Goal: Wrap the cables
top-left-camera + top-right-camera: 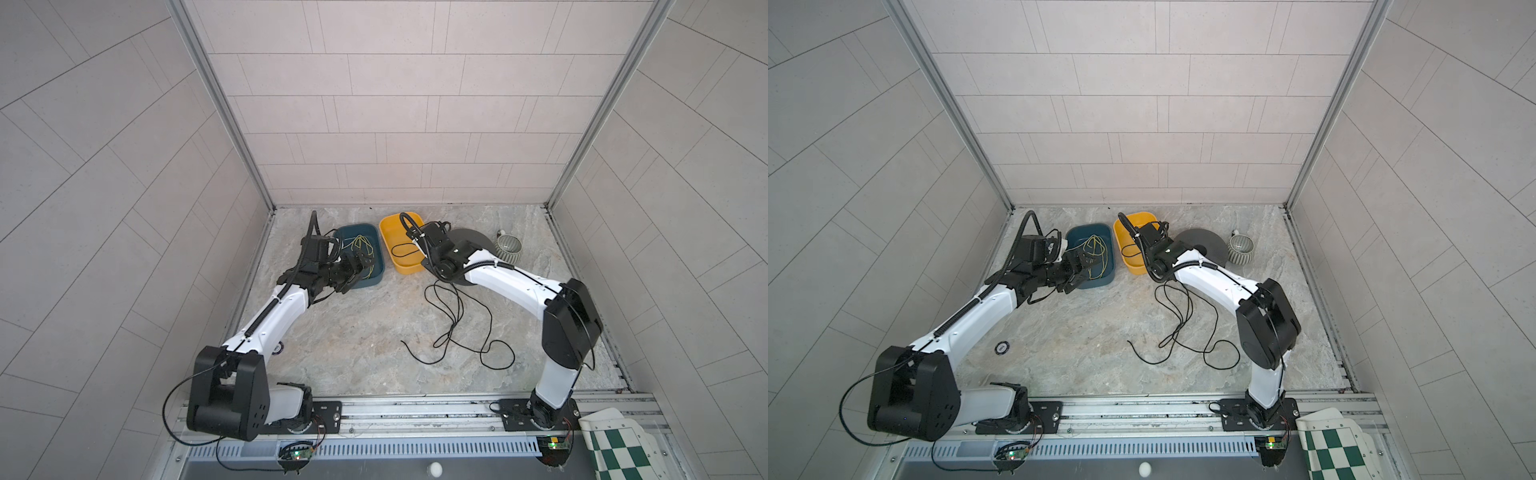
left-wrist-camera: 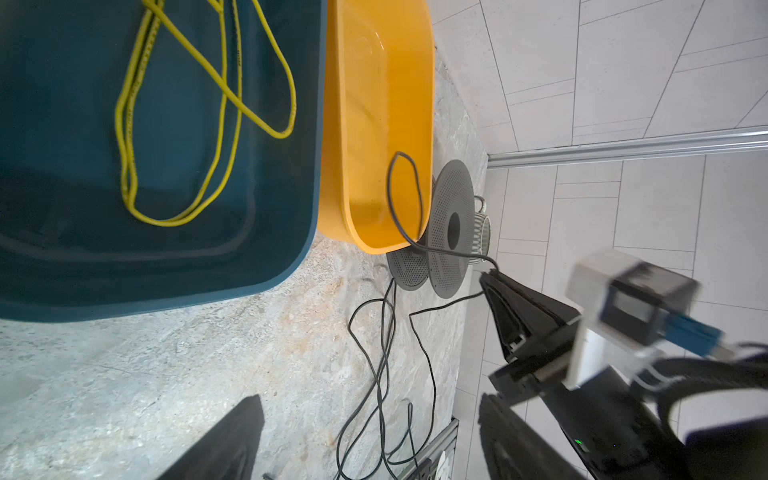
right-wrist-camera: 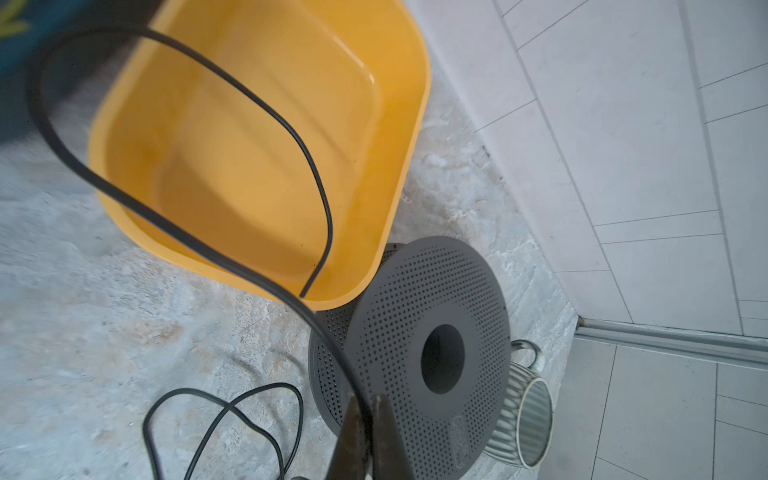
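**A:** Rundown wanted, left to right. What's seen on the left side?

**B:** The left gripper [image 1: 360,271] is parked over the near corner of the teal bin [image 1: 374,279]. Its jaws are spread wide and nothing is held between them. A thin yellow-green cord [image 1: 362,246] is left looped inside that bin. A yellow bin [image 1: 405,268] is set just beside it, to the right.

**A:** And the cable? Where's it found?

**B:** The black cable [image 3: 331,224] is mostly sprawled in loose loops on the marble-look table [image 1: 340,332], between the two arms and nearer the right one. One loop is draped over the yellow bin's near rim and laid inside it. From there the strand is led out to the right gripper [image 3: 365,404], which is clamped shut on it — the cable is pinched right at the fingertips, as shown in the right wrist view.

**A:** Anything further right?

**B:** A grey perforated spool [image 3: 395,316] is sat just beside the yellow bin, with the right gripper held close in front of it. Whether spool and bin are touching can't be told. A ribbed mug [image 1: 509,249] is tucked just past the spool — and a green checkered mat [image 1: 615,451] is seen at the near right corner, off the table.
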Tool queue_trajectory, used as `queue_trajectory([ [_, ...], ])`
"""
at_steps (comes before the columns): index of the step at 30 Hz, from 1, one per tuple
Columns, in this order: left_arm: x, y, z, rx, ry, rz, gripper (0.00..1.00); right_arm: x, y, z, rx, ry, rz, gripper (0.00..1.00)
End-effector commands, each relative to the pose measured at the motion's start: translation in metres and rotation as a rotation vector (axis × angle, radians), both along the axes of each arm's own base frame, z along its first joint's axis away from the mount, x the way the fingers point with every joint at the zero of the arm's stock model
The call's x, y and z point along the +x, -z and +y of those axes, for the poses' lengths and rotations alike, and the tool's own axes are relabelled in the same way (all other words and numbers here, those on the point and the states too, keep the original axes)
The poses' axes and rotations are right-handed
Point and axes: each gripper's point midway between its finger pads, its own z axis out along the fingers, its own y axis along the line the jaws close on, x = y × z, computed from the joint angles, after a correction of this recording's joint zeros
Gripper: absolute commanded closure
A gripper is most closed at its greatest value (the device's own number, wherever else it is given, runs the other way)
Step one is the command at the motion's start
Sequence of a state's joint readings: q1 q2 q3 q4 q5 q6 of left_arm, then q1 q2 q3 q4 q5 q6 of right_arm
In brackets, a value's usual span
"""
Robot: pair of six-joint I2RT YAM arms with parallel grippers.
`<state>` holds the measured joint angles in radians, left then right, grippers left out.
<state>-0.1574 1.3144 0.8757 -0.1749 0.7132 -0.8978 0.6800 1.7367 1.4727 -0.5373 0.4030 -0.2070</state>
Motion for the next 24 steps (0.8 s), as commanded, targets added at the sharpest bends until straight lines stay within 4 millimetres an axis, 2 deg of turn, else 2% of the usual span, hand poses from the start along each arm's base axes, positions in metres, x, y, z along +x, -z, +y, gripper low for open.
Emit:
queue_trajectory([
  [1, 0.005, -0.037, -0.009, -0.115, 0.005, -0.07, 0.12, -0.019, -0.019, 0.005, 0.027, -0.046, -0.016, 1.0],
  [7, 0.007, -0.062, -0.015, -0.308, -0.054, -0.061, 0.11, -0.045, -0.048, 0.022, 0.141, -0.114, -0.052, 1.0],
  [11, 0.009, -0.076, -0.016, -0.401, -0.083, -0.053, 0.11, -0.058, -0.053, 0.034, 0.211, -0.169, -0.074, 1.0],
  [16, 0.005, -0.071, -0.015, -0.414, -0.098, -0.013, 0.11, -0.065, -0.055, 0.041, 0.247, -0.185, -0.083, 1.0],
  [20, 0.0, -0.065, -0.016, -0.417, -0.1, 0.012, 0.16, -0.07, -0.056, 0.051, 0.275, -0.216, -0.101, 1.0],
  [24, -0.01, -0.059, -0.02, -0.392, -0.062, 0.043, 0.18, -0.068, -0.057, 0.056, 0.264, -0.213, -0.124, 1.0],
])
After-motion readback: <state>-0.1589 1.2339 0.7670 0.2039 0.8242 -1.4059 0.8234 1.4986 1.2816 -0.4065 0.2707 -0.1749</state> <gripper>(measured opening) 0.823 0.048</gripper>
